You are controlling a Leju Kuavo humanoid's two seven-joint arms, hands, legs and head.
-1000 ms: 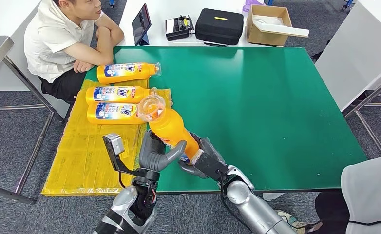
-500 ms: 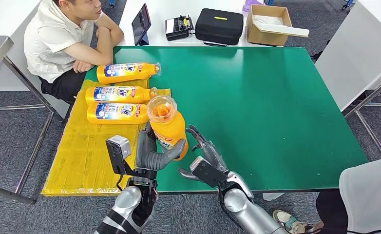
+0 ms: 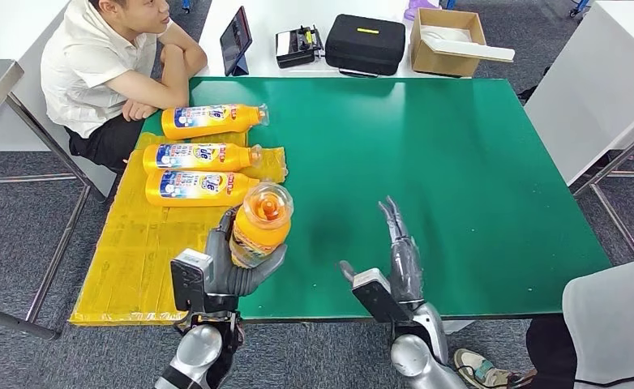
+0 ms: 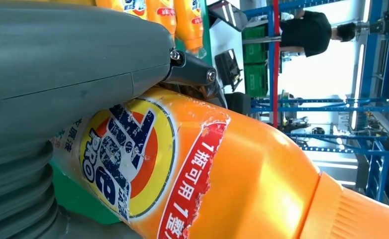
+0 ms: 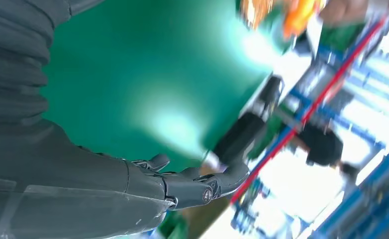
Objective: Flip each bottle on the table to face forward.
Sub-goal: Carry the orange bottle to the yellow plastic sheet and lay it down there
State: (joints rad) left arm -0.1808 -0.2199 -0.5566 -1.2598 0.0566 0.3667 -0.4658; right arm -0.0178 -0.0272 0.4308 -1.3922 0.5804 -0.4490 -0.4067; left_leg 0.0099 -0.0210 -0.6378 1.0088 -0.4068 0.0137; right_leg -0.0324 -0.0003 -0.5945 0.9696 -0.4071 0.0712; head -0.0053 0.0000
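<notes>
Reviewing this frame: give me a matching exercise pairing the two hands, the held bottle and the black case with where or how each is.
Things:
1. left hand
2. right hand
3. orange bottle
4. black case

States:
A. on the white table beyond the green one
B. held off the table, cap towards the camera
C. fingers straight, holding nothing
D. wrapped around a bottle

Pairs: 1-D, 2-C, 3-B, 4-A

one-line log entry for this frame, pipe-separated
left hand: holds bottle, cap up | right hand: open above table | three bottles lying flat, labels up
</notes>
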